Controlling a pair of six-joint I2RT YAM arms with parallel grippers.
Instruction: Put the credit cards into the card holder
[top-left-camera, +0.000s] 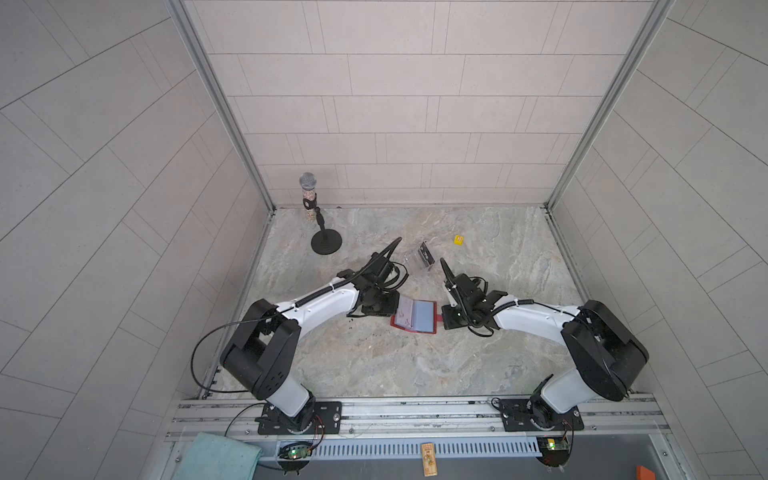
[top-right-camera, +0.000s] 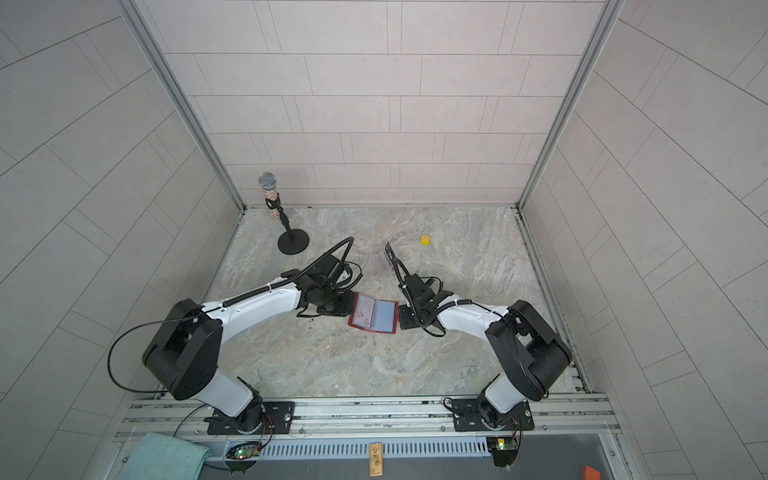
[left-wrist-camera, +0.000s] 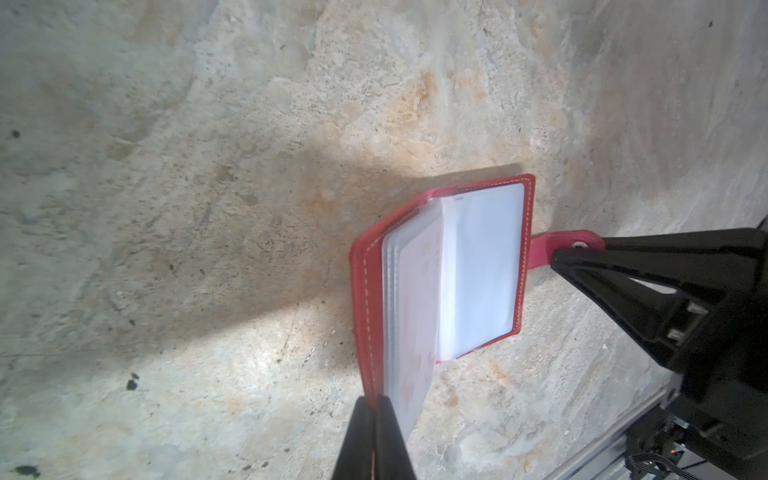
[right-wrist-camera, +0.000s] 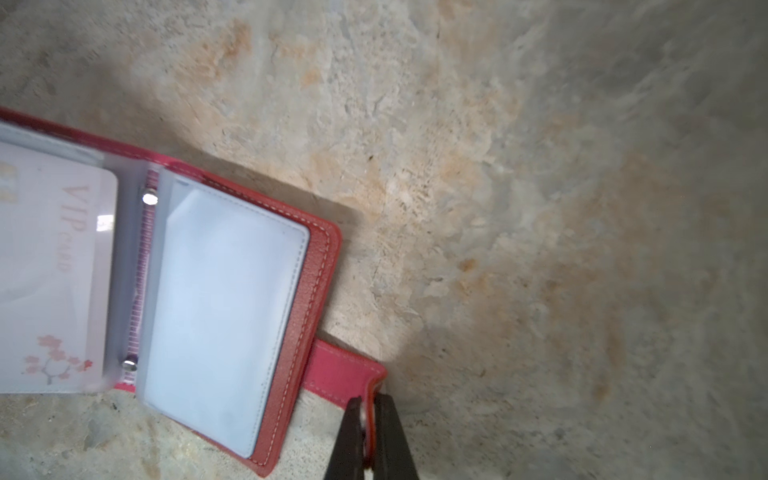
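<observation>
Pale tiled walls (top-left-camera: 395, 104) close in a marbled stone table (top-left-camera: 415, 365) on three sides. Two white-and-black arms reach in from the near rail, the left arm (top-left-camera: 324, 303) and the right arm (top-left-camera: 536, 318), and their wrists meet near the middle of the table.

A microphone (top-left-camera: 308, 195) stands on a black round-footed stand (top-left-camera: 326, 241) in the far left corner, well apart from the arms.

Between the two wrists the red card holder (top-left-camera: 414, 316) lies open on the table, its clear sleeves facing up. The left gripper (left-wrist-camera: 376, 401) is pinched narrow on the edge of its left cover. The right gripper (right-wrist-camera: 368, 401) is clamped tight on the snap tab (right-wrist-camera: 340, 374), which sticks out from the right cover.

Beyond the card holder, a clear acrylic stand (top-left-camera: 417, 266) holds a black card (top-left-camera: 425, 252) with white lettering, tilted. How many cards sit in it cannot be told.

A pale pink card (right-wrist-camera: 54, 270), printed with blossoms, sits inside a sleeve on the holder's left half. The sleeve on the right half looks blank.

A small yellow die (top-left-camera: 459, 240) rests near the acrylic stand, to its right.
</observation>
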